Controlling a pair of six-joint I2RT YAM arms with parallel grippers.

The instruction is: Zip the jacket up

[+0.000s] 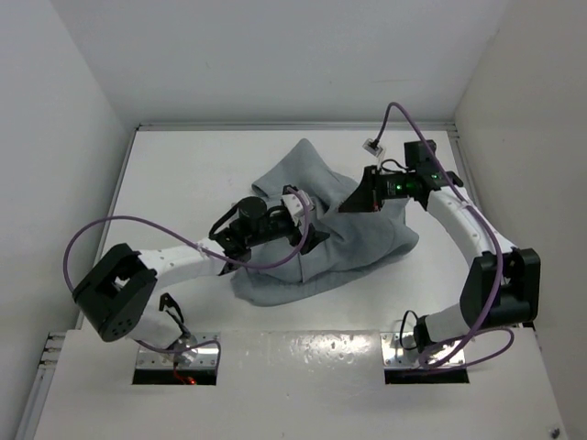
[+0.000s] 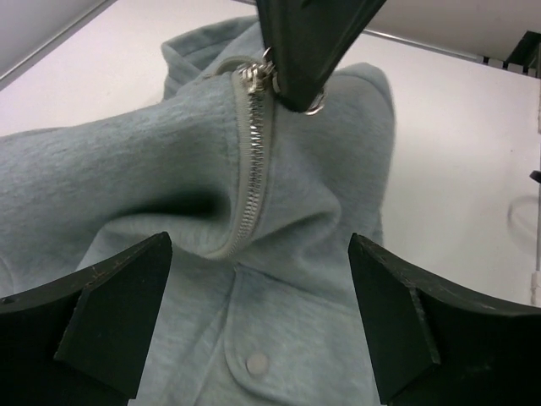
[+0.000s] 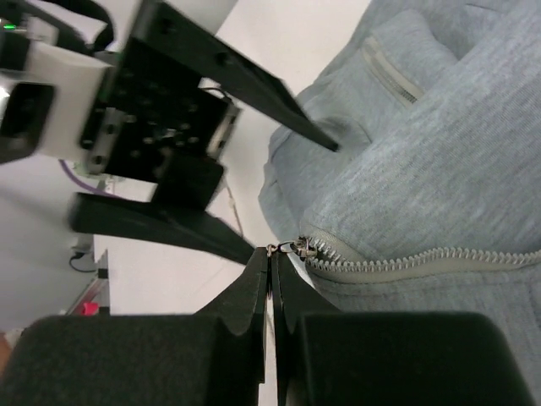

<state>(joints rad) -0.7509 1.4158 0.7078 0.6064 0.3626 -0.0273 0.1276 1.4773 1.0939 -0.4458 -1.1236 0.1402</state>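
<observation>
The left tool point(image 1: 315, 229) is over the middle of the jacket point(image 1: 367, 243). Its two fingers point(image 2: 110, 313) are wide apart, one on each side of the zipper point(image 2: 252, 169); whether they press the cloth I cannot tell. The jacket is light grey, soft and fleecy, crumpled in a heap approx. in the centre of the white table point(image 1: 183, 174), btw. the two arms. As a heap it has no clear long axis, but the zipper gives one: in the top view it goes from the left tool, near-left, to the right tool point(image 1: 353, 197), far-right. In the left wrist view the meshed teeth climb from a fold low in the cloth up to the slider, w/ a curve in the lower part. Below the fold lies a flat placket w/ one small round snap point(image 2: 256, 364). The slider end points to the right tool, which is clamped tight on the zipper pull point(image 3: 283, 249), a small metal piece. Right of it, in the right wrist view, the zipper runs across the grey cloth, and a short pocket zipper point(image 3: 390, 72) sits further up in that view.
</observation>
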